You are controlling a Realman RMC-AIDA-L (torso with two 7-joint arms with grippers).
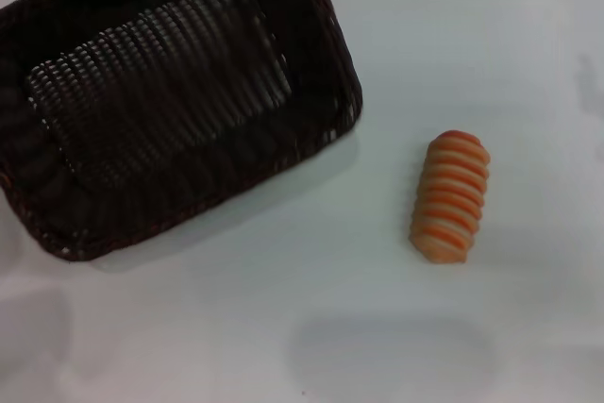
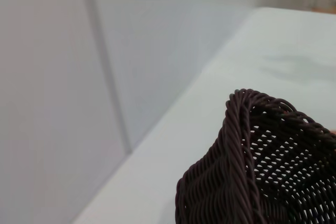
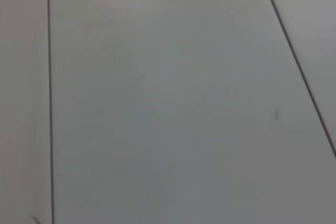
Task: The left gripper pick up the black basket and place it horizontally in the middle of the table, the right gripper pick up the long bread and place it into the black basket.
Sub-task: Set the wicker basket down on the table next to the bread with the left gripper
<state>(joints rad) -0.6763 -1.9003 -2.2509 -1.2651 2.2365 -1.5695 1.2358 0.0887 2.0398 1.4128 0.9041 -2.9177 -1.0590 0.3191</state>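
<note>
1. The black basket [image 1: 160,101] fills the upper left of the head frame. It is tilted, its woven floor facing the camera, its far rim cut off by the top edge and its left end by the left edge. Its lower corner sits near the left of the frame, seemingly at or just above the surface [image 1: 311,327] — I cannot tell which.

2. Its long axis runs on a slant from lower left to upper right, not level across the frame, so it does not yet lie horizontally in the middle.

3. The left wrist view shows one braided corner of the basket [image 2: 252,171] close up at lower right, with surface and wall beyond. That closeness suggests the left tool has hold of the rim, but neither it nor its fingers show clearly anywhere — only a dark blur at the top left of the head frame — so whether it is spread or pinching cannot be told.

4. The long bread [image 1: 451,196] lies on the surface at right of centre, stripes up, well apart from the basket and to its right. Its long axis runs roughly top to bottom, leaning slightly.

5. The right tool is nowhere in view; its wrist camera shows only plain panels with seams. By side, the right arm is likely the nearer to the bread.
</note>
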